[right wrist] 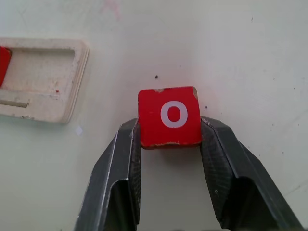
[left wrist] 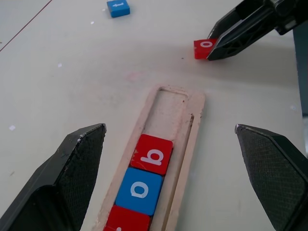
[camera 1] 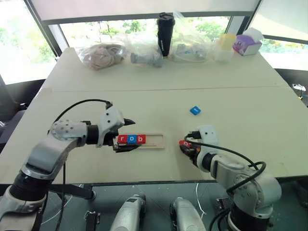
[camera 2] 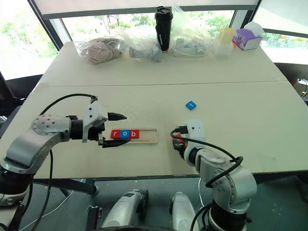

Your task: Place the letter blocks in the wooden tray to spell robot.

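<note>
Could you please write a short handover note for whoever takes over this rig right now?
Left gripper: open, hovering over the filled end of the wooden tray.
Right gripper: fingers on both sides of the red o block, on the table just past the tray's empty end.
Done: red r, blue o and red b sit in the tray in order.
Left: seat the red o, then fetch the blue block lying farther out on the table and seat it last.
</note>
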{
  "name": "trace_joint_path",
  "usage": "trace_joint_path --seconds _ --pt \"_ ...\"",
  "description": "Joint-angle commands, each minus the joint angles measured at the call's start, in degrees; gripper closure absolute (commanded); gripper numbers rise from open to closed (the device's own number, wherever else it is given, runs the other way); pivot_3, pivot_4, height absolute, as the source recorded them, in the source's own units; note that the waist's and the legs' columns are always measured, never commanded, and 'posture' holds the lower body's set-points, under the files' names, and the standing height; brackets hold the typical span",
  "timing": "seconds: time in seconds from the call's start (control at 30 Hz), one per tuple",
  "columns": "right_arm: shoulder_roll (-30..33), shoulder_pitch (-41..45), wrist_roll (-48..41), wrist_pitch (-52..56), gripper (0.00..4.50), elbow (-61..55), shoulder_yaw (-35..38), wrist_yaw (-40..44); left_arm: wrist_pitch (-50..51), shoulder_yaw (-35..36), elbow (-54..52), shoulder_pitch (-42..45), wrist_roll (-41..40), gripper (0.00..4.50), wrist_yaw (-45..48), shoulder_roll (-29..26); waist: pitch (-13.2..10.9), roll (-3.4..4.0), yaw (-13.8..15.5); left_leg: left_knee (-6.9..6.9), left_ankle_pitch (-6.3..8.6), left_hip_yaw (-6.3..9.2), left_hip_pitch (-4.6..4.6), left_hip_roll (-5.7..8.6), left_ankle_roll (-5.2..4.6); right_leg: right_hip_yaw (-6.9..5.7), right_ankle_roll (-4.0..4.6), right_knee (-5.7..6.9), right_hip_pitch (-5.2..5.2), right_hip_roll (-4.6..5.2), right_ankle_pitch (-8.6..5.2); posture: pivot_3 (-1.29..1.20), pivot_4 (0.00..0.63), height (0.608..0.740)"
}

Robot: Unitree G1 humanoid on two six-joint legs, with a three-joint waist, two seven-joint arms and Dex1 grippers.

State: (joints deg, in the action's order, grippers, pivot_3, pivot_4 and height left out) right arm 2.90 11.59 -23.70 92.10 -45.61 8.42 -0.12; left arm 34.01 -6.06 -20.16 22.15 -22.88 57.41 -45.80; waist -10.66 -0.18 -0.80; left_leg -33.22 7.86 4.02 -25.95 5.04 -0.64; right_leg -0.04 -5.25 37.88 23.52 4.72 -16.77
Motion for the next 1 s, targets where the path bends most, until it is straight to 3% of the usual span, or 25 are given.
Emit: trace_joint_path --seconds 0.03,0.1,0.17,0.33,0.4,0.5,0.63,0.87,1.0 --pt "-0.55 -0.11 -4.38 0.4 0.92 -0.64 1.04 -2.47 -2.65 -0.79 1.61 1.39 1.59 0.0 0.39 0.63 0.0 0.0 0.01 0.0 0.0 0.0 0.03 -0.01 0.0 0.0 0.0 0.0 -0.03 0.0 0.0 0.0 0.15 0.74" --pt "0.89 1.52 -6.52 0.4 0.04 -0.32 1.36 -2.44 -3.35 -1.39 2.62 1.67 2.43 0.0 0.5 0.89 0.0 0.0 0.04 0.0 0.0 0.0 0.12 -0.01 0.0 0.0 0.01 -0.01 -0.1 0.0 -0.01 0.0 0.15 0.74" --pt "5.23 3.93 -10.17 0.4 0.04 -0.79 1.05 0.15 -3.61 -1.6 2.85 1.54 2.71 0.0 0.73 0.78 -0.01 0.02 -0.01 0.0 0.0 0.0 0.13 0.0 0.0 0.0 0.01 -0.1 -0.14 0.02 -0.01 0.0 0.15 0.74" --pt "24.38 11.49 -18.5 -3.21 0.04 -3.19 1.85 17.77 -3.26 -1.24 3.11 2.06 2.47 0.0 1.59 0.49 -0.02 0.01 0.1 0.0 -0.01 0.0 0.08 -0.01 -0.02 -0.05 0.0 -0.33 -0.2 0.04 0.0 0.0 0.15 0.74" --pt "37.04 8.2 -16.26 -18.79 0.04 0.67 2.88 33.43 -2.36 -0.97 2.9 3.2 1.48 0.0 2.81 0.16 -0.02 0.0 0.41 0.09 -0.05 0.03 0.04 -0.03 -0.12 -0.13 -0.01 -0.51 -0.27 0.04 0.0 0.0 0.15 0.74" --pt "48.43 2.61 -10.29 -38.06 0.04 9.32 0.08 49.1 -1.93 -0.37 0.92 2.6 0.3 0.0 4.73 -1.17 -0.02 -0.01 0.64 0.02 -0.02 0.05 -0.32 0.0 -0.27 -0.23 -0.23 -0.73 -0.36 0.04 0.11 0.0 0.15 0.74" --pt "51.08 3.87 -0.42 -59.6 0.04 24.83 -8.81 59.52 -3.72 0.18 -2.85 -1.8 0.63 0.0 4.74 -2.65 -0.01 -0.03 -0.42 -0.04 0.03 -0.13 -0.28 -0.01 -0.37 -0.11 -0.33 -0.79 -0.42 0.07 0.17 0.0 0.15 0.74" --pt "48.28 12.56 10.36 -79.79 0.04 43.6 -20.78 71.8 -5.16 0.06 -2.02 -1.53 1.31 0.0 5.02 -2.62 -0.03 0.0 0.35 -0.43 0.05 -0.1 -0.24 -0.21 -0.27 -0.2 -0.1 -0.55 -0.47 -0.04 0.09 0.0 0.15 0.74" --pt "46.94 15.4 12.72 -85.0 0.04 49.82 -23.75 76.72 -5.06 0.46 -1.62 -1.57 1.45 0.0 4.68 -2.84 -0.03 0.0 0.25 -0.67 0.18 -0.09 -0.34 -0.13 -0.29 -0.18 -0.18 -0.7 -0.36 0.0 0.14 0.0 0.15 0.74"
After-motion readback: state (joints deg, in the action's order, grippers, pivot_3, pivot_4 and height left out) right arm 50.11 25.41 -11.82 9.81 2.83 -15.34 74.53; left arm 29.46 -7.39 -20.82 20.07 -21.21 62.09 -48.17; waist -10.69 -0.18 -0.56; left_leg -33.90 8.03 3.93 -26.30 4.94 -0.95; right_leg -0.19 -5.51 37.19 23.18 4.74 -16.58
